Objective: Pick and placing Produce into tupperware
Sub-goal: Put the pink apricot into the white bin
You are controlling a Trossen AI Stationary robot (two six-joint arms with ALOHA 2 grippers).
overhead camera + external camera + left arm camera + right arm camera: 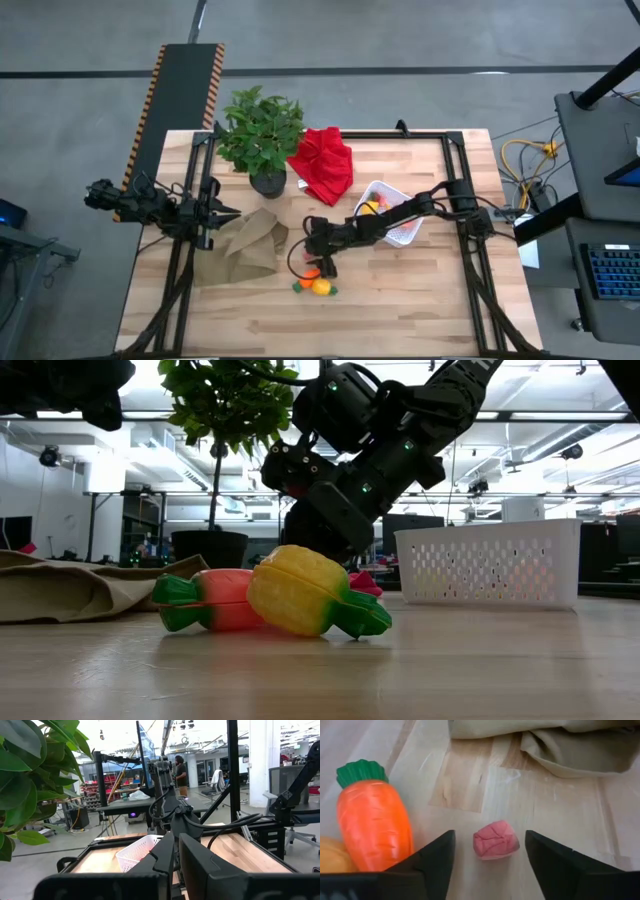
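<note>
Fingers spread wide, the right gripper (pixel 490 855) hangs low at centre frame of the overhead view, straddling a pink produce piece (pixel 495 840) beside the orange carrot (pixel 375 825), the white tupperware (pixel 395 215) just right of it, while the left gripper (pixel 225 212), its fingers pressed together, waits at left by the tan cloth (pixel 245 245).
</note>
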